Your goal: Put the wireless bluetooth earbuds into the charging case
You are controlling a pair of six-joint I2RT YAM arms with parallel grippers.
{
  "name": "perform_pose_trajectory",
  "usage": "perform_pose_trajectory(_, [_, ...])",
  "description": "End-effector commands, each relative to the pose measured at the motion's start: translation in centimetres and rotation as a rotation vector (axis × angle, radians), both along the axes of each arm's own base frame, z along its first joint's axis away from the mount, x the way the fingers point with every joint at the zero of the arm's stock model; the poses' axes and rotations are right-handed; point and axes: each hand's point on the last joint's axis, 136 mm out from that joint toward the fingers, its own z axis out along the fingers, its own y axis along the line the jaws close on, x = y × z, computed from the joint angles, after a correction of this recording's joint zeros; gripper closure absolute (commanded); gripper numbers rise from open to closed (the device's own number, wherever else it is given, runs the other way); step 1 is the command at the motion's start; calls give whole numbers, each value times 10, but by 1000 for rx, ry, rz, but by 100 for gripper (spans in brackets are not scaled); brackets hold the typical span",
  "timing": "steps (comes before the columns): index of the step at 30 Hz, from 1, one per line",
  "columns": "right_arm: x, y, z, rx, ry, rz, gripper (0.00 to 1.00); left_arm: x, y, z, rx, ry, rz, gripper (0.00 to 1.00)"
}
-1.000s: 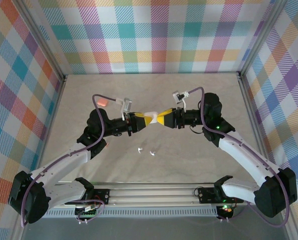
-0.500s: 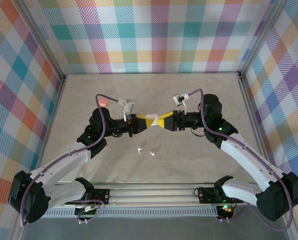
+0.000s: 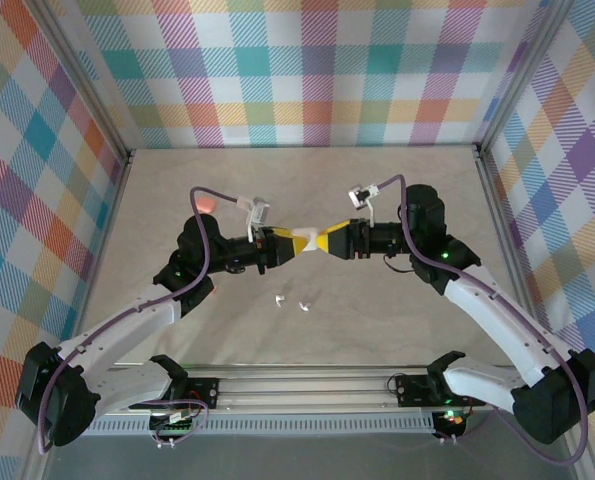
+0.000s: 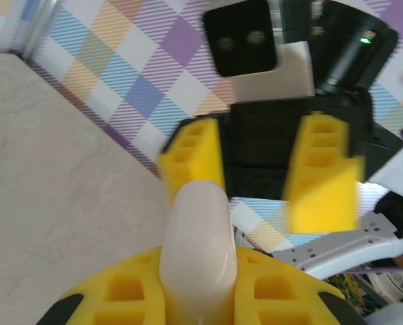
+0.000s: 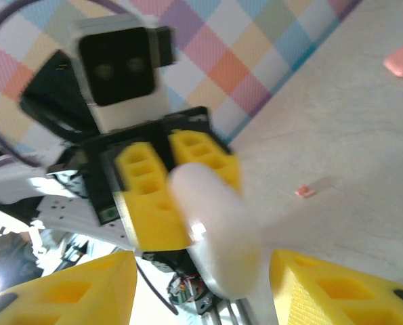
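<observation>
My left gripper [image 3: 293, 243] is shut on a glossy white charging case [image 3: 304, 238], held up over the table's middle. In the left wrist view the case [image 4: 198, 237] stands out from between my yellow fingers. My right gripper [image 3: 323, 243] faces it head-on and is open, its fingers [image 4: 321, 172] spread wide around the case's tip [image 5: 218, 230] and now closing on it. Two white earbuds [image 3: 279, 299] [image 3: 303, 306] lie on the table below the grippers. One salmon-pink earbud [image 5: 305, 191] lies on the table farther off; the other pink one is not seen.
A pink charging case [image 3: 206, 205] [image 5: 400, 62] sits at the back left, behind the left arm. Plaid walls enclose the table on three sides. An aluminium rail [image 3: 307, 380] runs along the near edge.
Both grippers are still in about the same place. The left gripper still holds the white case.
</observation>
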Motion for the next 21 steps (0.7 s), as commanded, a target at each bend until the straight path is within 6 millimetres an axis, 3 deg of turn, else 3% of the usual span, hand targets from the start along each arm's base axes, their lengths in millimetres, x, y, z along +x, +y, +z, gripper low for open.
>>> perform_pose_trajectory(1, [11, -10, -11, -74, 15, -96, 45, -17, -4, 38, -64, -108, -65, 100])
perform_pose_trajectory(7, [-1, 7, 9, 53, 12, 54, 46, -18, -16, 38, -64, -104, -99, 100])
perform_pose_trajectory(12, [-14, 12, 19, 113, -2, 167, 54, -14, -21, 35, -63, -91, -103, 100])
perform_pose_trajectory(18, [-19, 13, 14, 114, -3, 210, 80, -11, -26, 30, -43, -61, -125, 100])
perform_pose_trajectory(21, [-17, 12, 14, 110, -35, 192, 87, -12, -23, 27, -21, -77, -104, 91])
